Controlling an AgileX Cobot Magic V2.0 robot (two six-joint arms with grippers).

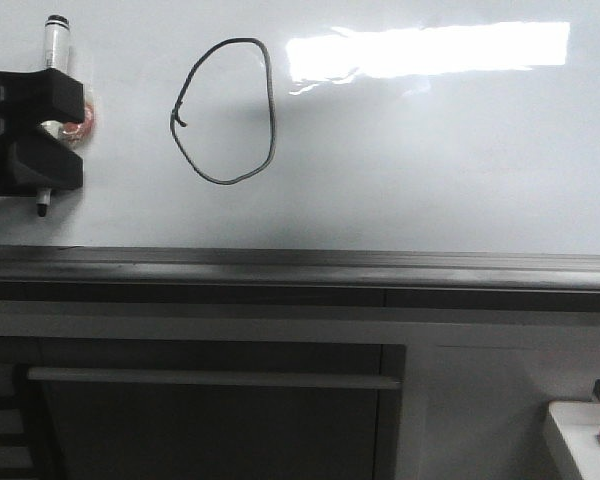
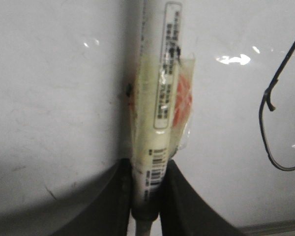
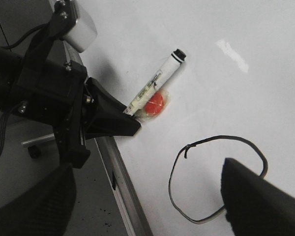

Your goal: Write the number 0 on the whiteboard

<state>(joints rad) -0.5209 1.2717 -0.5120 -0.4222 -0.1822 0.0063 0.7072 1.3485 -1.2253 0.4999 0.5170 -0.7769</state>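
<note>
**Zero drawn, marker held off to its left**

The 0 point(image 1: 225, 110) is on the whiteboard point(image 1: 460, 170), a thin black lopsided oval, taller than wide, with a small hook on its left side where the line meets. In the front view it sits in the upper left part of the board, left of the bright rectangular reflection point(image 1: 430, 50) and above the grey ledge point(image 1: 300, 265) along the board's lower edge.

The left gripper point(image 1: 45, 125) is at the far left of the front view, well apart from the 0. Its two black fingers point(image 1: 50, 95) are closed on a white marker point(image 1: 55, 40), which stands roughly upright in that view: one end rises above the fingers and the dark tip point(image 1: 42, 208) pokes out below them. In the left wrist view the marker point(image 2: 160, 98) runs up from between the fingers point(image 2: 187, 206), with a printed label on its barrel and clear tape holding a red-orange patch point(image 2: 183, 98) against it. Part of the 0 point(image 2: 270, 128) shows at that view's edge, apart from the marker.

The right wrist view shows the left gripper point(image 3: 130, 118) holding the marker point(image 3: 157, 81) over the board, the red patch point(image 3: 155, 104) just beside the barrel, and the 0 point(image 3: 214, 179) near by. The right gripper point(image 3: 147, 221) has dark fingers point(image 3: 255, 196) spread wide at the picture's lower corners, with nothing between them; one finger covers part of the 0.

Below the ledge in the front view is a dark cabinet front point(image 1: 210, 420) with a long bar handle point(image 1: 210, 378).
</note>
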